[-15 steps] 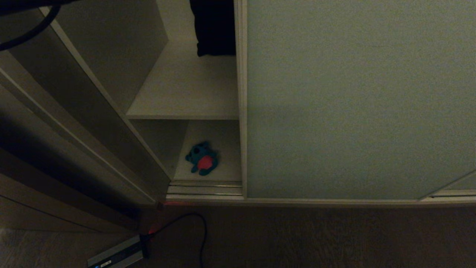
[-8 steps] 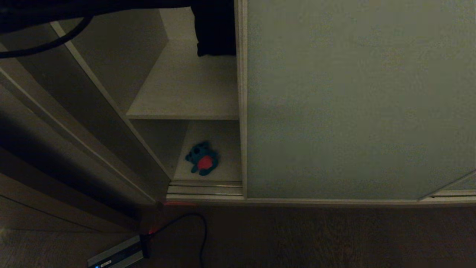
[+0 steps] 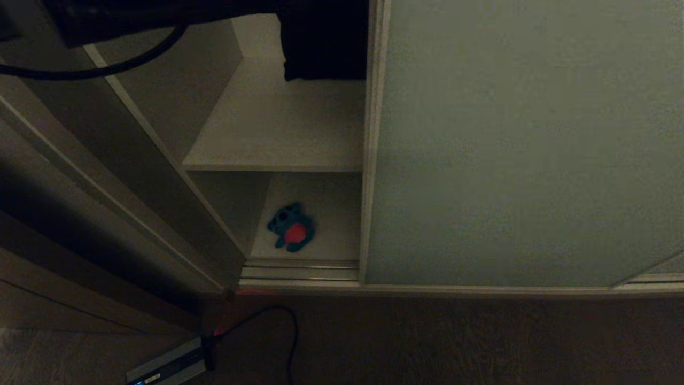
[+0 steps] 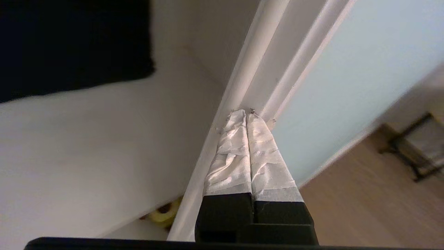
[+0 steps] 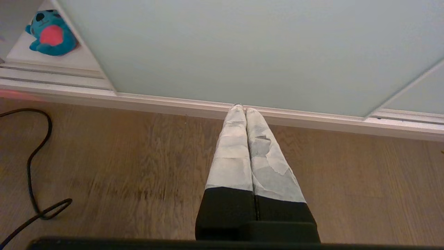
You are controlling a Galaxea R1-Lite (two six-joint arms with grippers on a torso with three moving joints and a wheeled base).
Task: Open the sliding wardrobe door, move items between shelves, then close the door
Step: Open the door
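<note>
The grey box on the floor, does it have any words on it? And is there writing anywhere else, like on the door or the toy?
None can be read.
The grey box has a small pale patch and a blue dot, too small and dark to read.
The sliding wardrobe door is plain.
The teal monster has only a face, no letters.

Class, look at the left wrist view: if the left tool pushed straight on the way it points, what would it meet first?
The left tool, shut, already points into the light metal edge frame of the sliding wardrobe door. That frame would be first; the tips look at or almost on it, though actual contact is unclear.
</note>
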